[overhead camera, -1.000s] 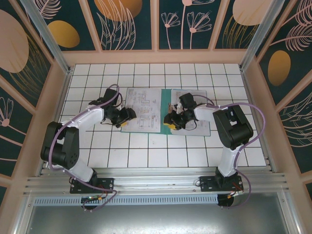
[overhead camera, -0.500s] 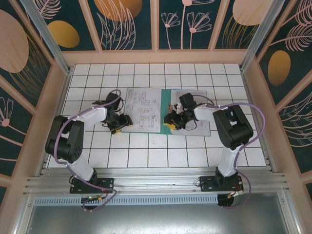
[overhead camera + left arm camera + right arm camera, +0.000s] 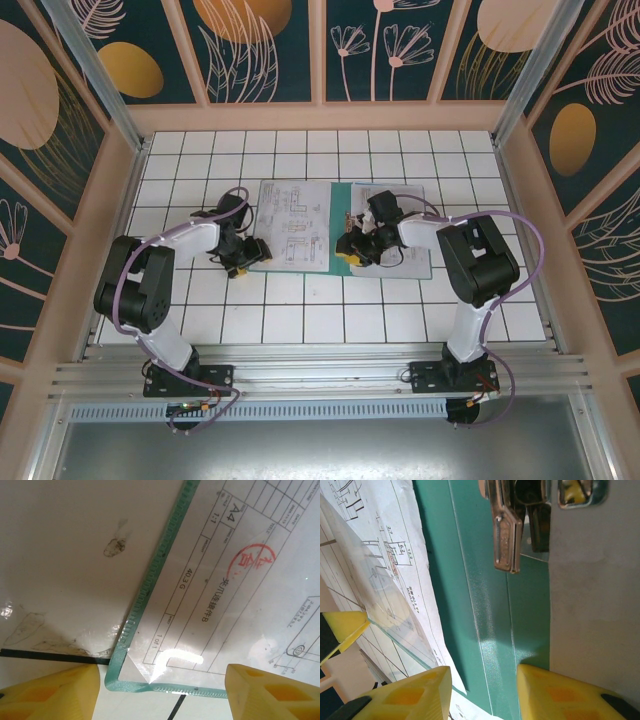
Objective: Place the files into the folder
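L gripper (image 3: 160, 695) released over folder (image 3: 145, 587) corner by files (image 3: 220, 585) — R gripper (image 3: 480, 692) still part open, over teal spine.

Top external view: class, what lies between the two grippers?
In the top external view, the files lie between the left gripper and the right gripper.

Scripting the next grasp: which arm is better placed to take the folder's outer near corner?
Left, likely. The left gripper is open, its fingers either side of the folder's near-left corner. The right gripper sits at the spine by the metal clip, away from that corner.
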